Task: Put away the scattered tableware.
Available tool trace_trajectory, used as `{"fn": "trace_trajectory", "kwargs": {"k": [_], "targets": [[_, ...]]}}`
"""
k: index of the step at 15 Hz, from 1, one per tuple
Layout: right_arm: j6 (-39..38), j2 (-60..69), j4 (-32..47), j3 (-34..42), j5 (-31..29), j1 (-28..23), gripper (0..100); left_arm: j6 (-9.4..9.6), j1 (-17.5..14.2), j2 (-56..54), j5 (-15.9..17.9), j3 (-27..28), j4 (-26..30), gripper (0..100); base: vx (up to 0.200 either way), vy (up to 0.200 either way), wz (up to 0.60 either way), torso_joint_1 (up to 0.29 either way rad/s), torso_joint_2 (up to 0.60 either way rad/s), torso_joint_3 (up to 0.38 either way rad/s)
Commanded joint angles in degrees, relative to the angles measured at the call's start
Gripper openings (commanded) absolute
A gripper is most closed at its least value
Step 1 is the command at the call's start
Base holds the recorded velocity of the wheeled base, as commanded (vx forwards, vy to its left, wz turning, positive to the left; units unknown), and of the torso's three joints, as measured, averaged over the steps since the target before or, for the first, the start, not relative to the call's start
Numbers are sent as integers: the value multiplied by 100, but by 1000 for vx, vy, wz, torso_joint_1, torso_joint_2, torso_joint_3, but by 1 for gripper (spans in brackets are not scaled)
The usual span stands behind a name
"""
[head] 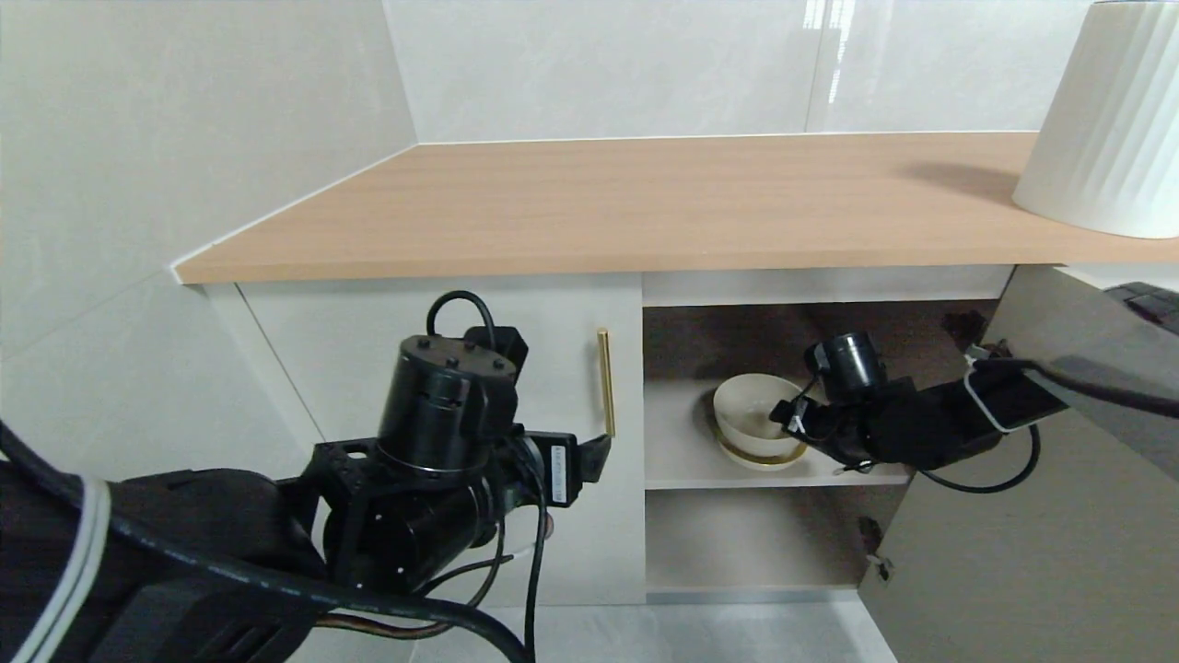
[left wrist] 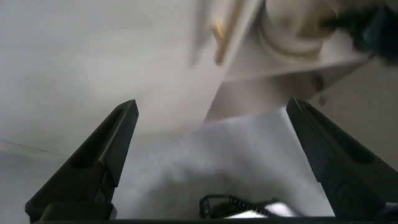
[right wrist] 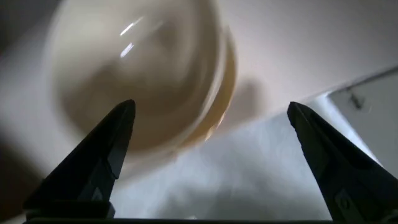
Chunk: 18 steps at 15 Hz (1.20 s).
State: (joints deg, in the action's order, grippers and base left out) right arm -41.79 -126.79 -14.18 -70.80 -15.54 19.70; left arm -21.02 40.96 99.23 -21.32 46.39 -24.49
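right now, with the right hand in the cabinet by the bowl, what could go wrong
The open right hand sits beside the bowl, near the front edge of the shelf; withdrawing carelessly may knock it off. The arm's cable loops close to the open door and might snag.

Cupboard bay open, upper shelf crowded.
The upper shelf (head: 682,463) is taken up by the bowl (head: 748,414) and right gripper (head: 794,416); passage is bounded by the closed door (head: 368,322) and the swung-open door (head: 1013,552).

The right gripper (right wrist: 210,106) stands wide open with nothing held. A blurred cream bowl (right wrist: 137,68), seemingly gold-rimmed, sits on the pale shelf (right wrist: 311,43) toward eleven o'clock.
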Motion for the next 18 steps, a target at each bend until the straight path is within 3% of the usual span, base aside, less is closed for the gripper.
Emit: {"fn": "trace_trajectory", "kwargs": {"k": [1, 2, 3, 4, 6, 9, 11, 18], "targets": [[215, 1227, 363, 620, 306, 131, 100, -140, -361, -616, 119, -68, 182, 100, 0, 0, 0, 0, 0, 0], [435, 1763, 477, 963, 368, 236, 100, -377, -545, -1029, 401, -279, 349, 100, 0, 0, 0, 0, 0, 0], [505, 2036, 512, 1156, 377, 315, 100, -430, -589, -1266, 576, -393, 445, 100, 0, 0, 0, 0, 0, 0], [646, 2765, 662, 1763, 403, 588, 100, -430, -660, -1951, 1077, -587, 762, 100, 0, 0, 0, 0, 0, 0], [989, 3495, 803, 2317, 412, 772, 100, -342, -660, -2646, 1394, -824, 1333, 100, 0, 0, 0, 0, 0, 0], [989, 4198, 1356, 2492, 421, 843, 100, -280, -1099, -2962, 1394, -1053, 1605, 100, 0, 0, 0, 0, 0, 0], [1006, 4444, 1488, 2686, 438, 843, 100, -254, -1099, -3226, 1394, -1272, 1737, 100, 0, 0, 0, 0, 0, 0], [1041, 4532, 1488, 2774, 421, 1045, 100, -227, -1055, -3156, 1411, -1299, 1913, 100, 0, 0, 0, 0, 0, 0]]}}
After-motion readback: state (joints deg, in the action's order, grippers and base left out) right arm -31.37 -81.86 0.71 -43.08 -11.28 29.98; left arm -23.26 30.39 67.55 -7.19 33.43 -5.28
